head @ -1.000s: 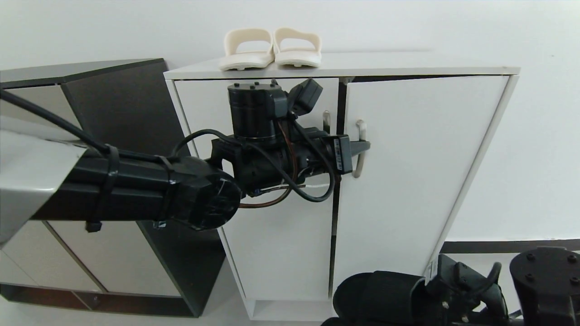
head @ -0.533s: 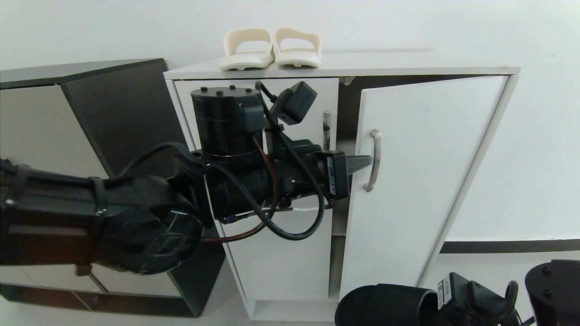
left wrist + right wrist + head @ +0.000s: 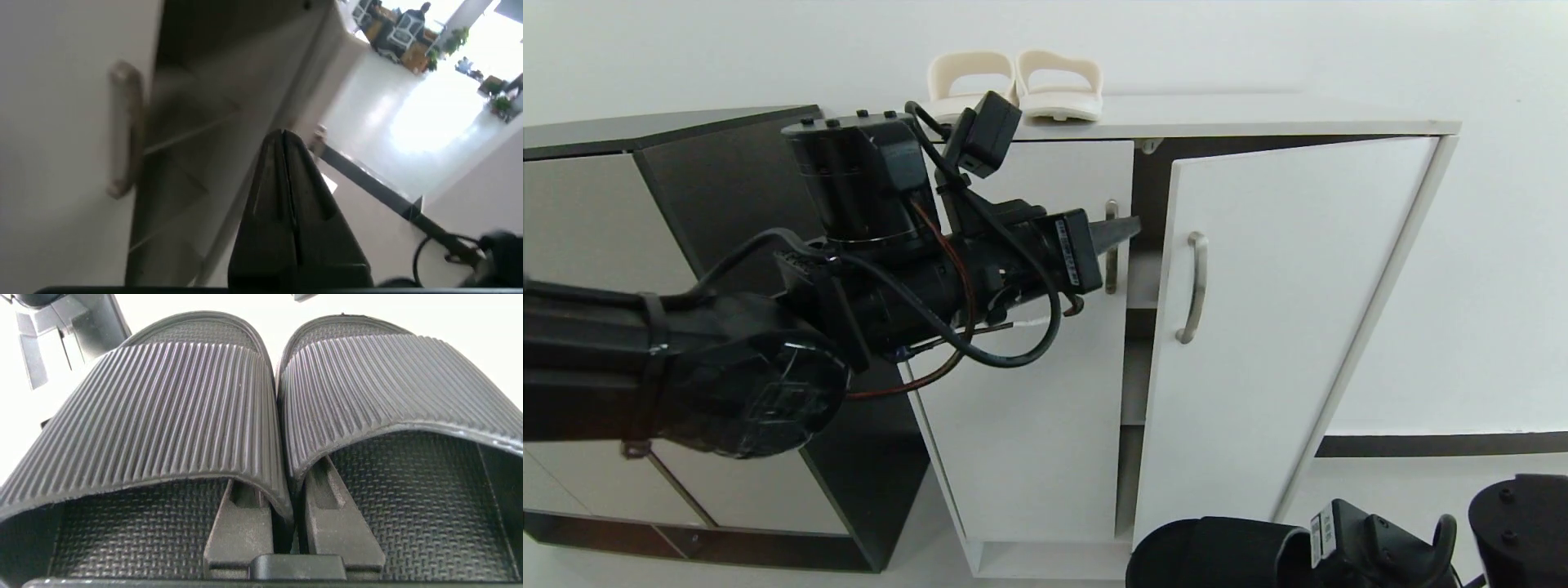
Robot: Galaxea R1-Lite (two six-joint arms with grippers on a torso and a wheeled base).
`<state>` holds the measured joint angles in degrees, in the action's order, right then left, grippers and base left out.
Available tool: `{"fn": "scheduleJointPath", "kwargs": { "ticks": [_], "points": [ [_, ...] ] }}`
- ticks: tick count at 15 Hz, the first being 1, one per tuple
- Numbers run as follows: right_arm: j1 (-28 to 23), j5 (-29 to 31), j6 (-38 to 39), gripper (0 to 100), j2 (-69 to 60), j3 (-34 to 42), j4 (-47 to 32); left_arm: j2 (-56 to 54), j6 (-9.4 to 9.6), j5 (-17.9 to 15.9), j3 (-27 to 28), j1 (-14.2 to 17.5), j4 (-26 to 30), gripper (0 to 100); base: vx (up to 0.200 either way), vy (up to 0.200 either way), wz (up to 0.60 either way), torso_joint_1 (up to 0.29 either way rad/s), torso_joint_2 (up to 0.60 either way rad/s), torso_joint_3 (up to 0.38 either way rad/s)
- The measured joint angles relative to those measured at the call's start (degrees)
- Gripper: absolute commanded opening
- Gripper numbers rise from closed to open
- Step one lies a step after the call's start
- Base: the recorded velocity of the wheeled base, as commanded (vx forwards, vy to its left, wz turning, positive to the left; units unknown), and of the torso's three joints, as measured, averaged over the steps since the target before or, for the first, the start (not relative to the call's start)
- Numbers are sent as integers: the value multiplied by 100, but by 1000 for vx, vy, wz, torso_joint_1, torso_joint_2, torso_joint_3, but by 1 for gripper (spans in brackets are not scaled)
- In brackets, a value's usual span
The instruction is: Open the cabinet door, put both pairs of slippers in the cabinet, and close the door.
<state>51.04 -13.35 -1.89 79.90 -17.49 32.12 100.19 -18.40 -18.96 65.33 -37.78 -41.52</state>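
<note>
Left wrist view: the left gripper (image 3: 283,145) has its two fingers pressed flat together with nothing between them, and it points across the front of the cabinet. In the head view the same closed tip sits in front of the gap between the two doors, just beside the upper part of the left door handle (image 3: 1110,273) and apart from the right door handle (image 3: 1194,286). The left door (image 3: 1029,408) lies closed. The right door (image 3: 1282,310) stands ajar, hinged on its far right edge, so a dark strip of the inside with shelf edges shows between the doors.

In the right wrist view the right gripper (image 3: 286,488) reaches into the pair of black slippers (image 3: 180,400). One finger lies inside each slipper, and the two adjoining inner sides are pinched between them. In the head view this pair hangs low, in front of the bottom corner of the right door, above the floor (image 3: 1380,474).

The cream slippers (image 3: 1058,82) rest side by side on the top of the white cabinet (image 3: 1258,126), toward its left end, the left one partly hidden behind the left wrist. A dark cabinet (image 3: 743,180) stands against the white cabinet's left side, and a white wall (image 3: 1486,245) lies behind both.
</note>
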Motion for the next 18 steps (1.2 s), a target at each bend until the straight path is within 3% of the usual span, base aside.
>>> {"fn": "scheduleJointPath", "kwargs": {
  "ticks": [7, 14, 18],
  "points": [
    [9, 0, -2, 0, 9, -6, 1, 923, -71, 16, 1190, 201, 35, 0, 0, 0, 0, 0, 0, 0],
    [9, 13, -67, 0, 85, -9, 1, 1182, -54, -212, 1268, 176, 30, 0, 0, 0, 0, 0, 0, 0],
    [88, 9, -328, 0, 91, 68, 9, 1165, -12, -217, 1058, 22, -73, 0, -200, 0, 0, 4, 5, 1]
  ]
}}
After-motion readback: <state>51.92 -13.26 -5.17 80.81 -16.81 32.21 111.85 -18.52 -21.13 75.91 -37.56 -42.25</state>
